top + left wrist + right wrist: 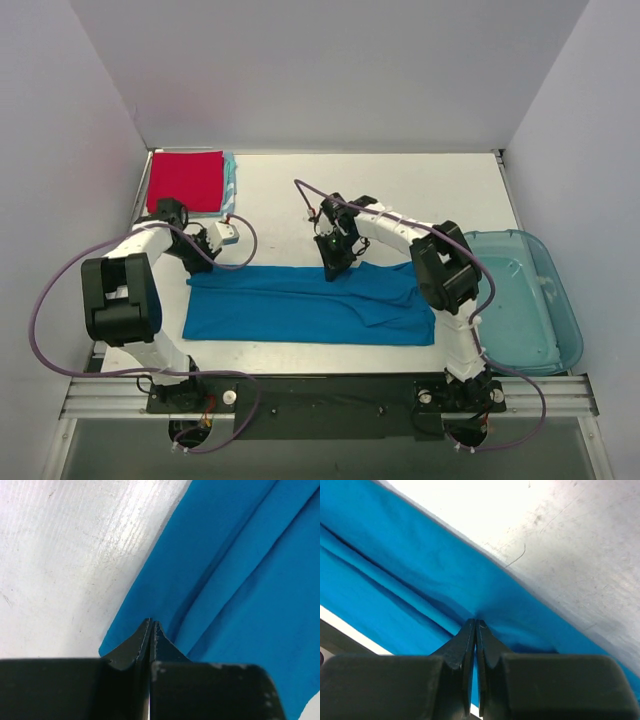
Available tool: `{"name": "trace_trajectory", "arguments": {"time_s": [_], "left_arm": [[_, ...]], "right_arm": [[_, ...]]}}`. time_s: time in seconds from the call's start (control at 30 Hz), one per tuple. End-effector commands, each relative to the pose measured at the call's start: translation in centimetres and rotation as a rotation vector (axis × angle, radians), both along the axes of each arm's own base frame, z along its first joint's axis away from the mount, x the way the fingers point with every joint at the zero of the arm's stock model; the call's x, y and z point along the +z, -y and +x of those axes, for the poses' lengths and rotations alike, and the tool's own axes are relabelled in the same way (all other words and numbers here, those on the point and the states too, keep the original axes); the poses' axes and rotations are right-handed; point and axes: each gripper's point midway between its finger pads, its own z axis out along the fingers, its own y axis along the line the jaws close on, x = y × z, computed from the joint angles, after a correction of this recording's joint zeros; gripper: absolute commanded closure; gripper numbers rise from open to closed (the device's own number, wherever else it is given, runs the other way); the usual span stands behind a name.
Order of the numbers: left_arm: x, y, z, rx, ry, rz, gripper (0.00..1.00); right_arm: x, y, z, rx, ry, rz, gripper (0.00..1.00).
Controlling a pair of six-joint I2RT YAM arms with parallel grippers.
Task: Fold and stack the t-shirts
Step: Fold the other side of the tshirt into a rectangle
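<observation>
**A:** What does the overhead view give of the room?

**B:** A white worktop (420, 190), boxed in by pale walls (330, 70) at left, far and right.

**A:** Any container?

**B:** A translucent blue bin (520, 300) at the worktop's right edge, beside the right arm. Only its own floor shows in it.

**A:** And the shirts?

**B:** The blue t-shirt (300, 305) lies as a long band across the near middle. A folded red t-shirt (186, 180) sits in the far left corner on a teal t-shirt (230, 182), whose edge shows at its right.

**A:** The tools?

**B:** The left tool (197, 265) is at the band's far left corner. The right tool (332, 270) is at its far edge, near the middle.

**A:** The left wrist view?

**B:** Jaws together, tips at the blue cloth's edge, scuffed white worktop beside it. Whether cloth is caught between them I cannot tell.

**A:** The right wrist view?

**B:** Jaws closed on the blue cloth, which puckers in toward the tips.
</observation>
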Motion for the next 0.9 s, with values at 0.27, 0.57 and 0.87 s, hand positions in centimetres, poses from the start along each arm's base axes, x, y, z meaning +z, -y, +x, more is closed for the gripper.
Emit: {"name": "trace_trajectory", "arguments": {"time_s": [0.27, 0.57, 0.87], "left_arm": [[1.6, 0.1, -4.4, -0.175, -0.091, -0.028, 0.94], [2.6, -0.1, -6.2, -0.306, -0.126, -0.023, 0.94], [4.9, 4.0, -2.6, -0.257, -0.004, -0.210, 0.89]], "right_arm": [[2.5, -0.3, -5.3, 0.148, -0.052, 0.093, 1.00], [2.6, 0.3, -6.0, 0.154, -0.037, 0.058, 1.00], [4.1, 0.2, -5.0, 0.209, 0.010, 0.027, 1.00]]}}
